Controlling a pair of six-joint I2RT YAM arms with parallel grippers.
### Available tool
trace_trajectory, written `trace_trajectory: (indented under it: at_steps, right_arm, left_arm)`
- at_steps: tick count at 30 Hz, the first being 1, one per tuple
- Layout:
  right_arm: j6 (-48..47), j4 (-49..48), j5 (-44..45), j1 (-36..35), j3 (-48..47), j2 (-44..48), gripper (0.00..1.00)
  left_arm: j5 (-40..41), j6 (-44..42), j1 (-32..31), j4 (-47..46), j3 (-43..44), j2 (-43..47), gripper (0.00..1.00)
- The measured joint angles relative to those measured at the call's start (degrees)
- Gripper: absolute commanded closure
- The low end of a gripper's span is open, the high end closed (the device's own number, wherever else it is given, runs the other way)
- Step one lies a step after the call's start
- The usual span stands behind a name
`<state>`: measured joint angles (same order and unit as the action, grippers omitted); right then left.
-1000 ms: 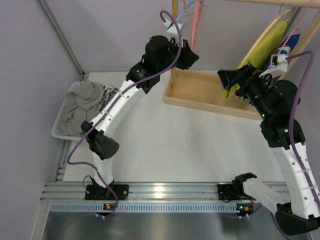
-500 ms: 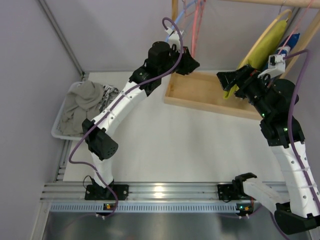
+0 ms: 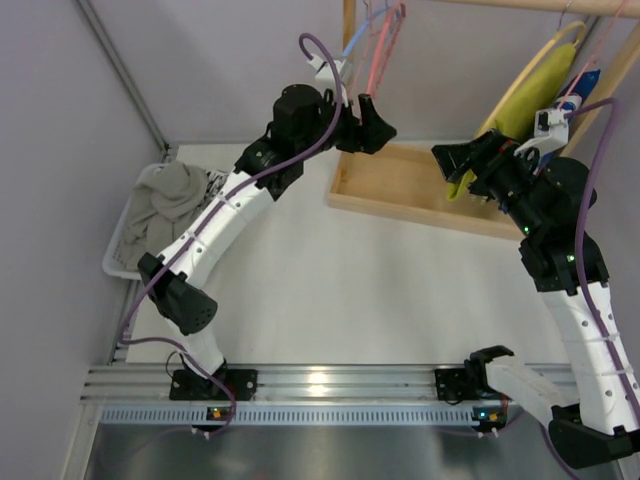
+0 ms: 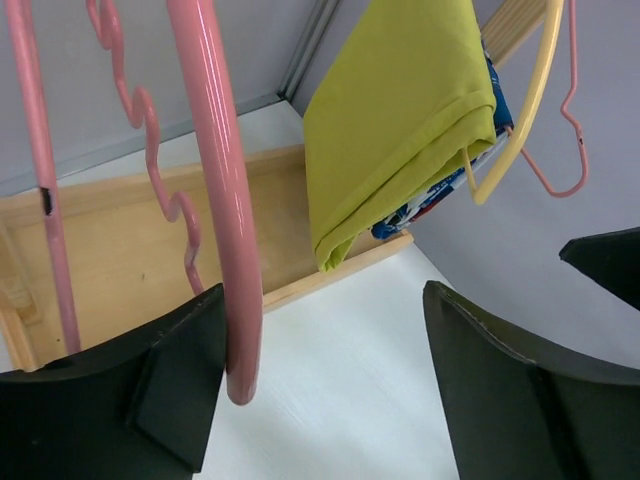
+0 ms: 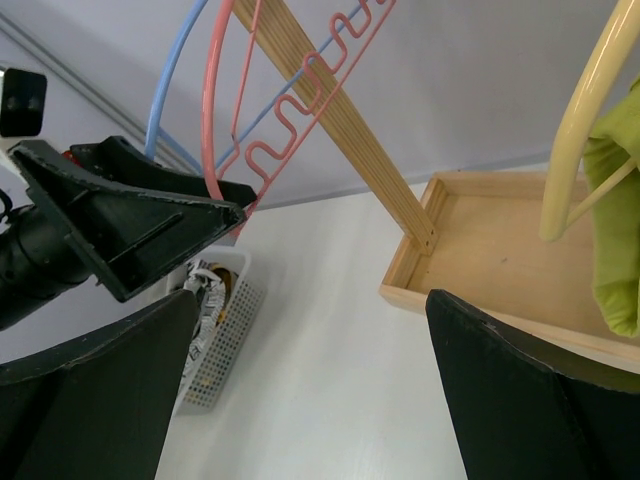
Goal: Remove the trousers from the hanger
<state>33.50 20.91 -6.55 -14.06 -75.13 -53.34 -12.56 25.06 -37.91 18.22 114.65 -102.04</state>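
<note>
- trousers point(image 3: 165, 205) are piled in the basket point(image 3: 115, 262), way over on the table's left, with another cloth point(image 3: 216, 190) tucked in on their right
- wooden tray point(image 3: 400, 185) sits at the back, middle-right
- hanger point(image 3: 385, 40) hangs over the tray's left end, well apart from the trousers
- a draped garment point(image 3: 530, 95) hangs over the tray's right end

The left gripper point(image 3: 372, 122) has pulled slightly leftward — its arm point(image 3: 215, 225) swung outward.
</note>
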Motion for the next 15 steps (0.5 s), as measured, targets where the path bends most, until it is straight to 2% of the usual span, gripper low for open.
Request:
trace_trajectory:
  at_steps: [2, 3, 10, 15]
  right_arm:
    - [-0.1, 0.0, -0.1, 0.0, 0.0, 0.0, 0.01]
    - [-0.2, 0.0, -0.1, 0.0, 0.0, 0.0, 0.01]
    - [-1.0, 0.2, -0.1, 0.3, 0.2, 0.4, 0.01]
    - [-2.5, 0.5, -0.2, 0.5, 0.8, 1.5, 0.01]
  left_arm:
    - [0.5, -1.0, 0.0, 0.0, -1.3, 1.9, 0.03]
    - [1.0, -1.5, 0.0, 0.2, -2.1, 3.0, 0.02]
    - [3.0, -6.8, 0.3, 0.2, -11.0, 13.7, 0.02]
    - [0.6, -10.2, 2.8, 1.9, -18.6, 21.8, 0.02]
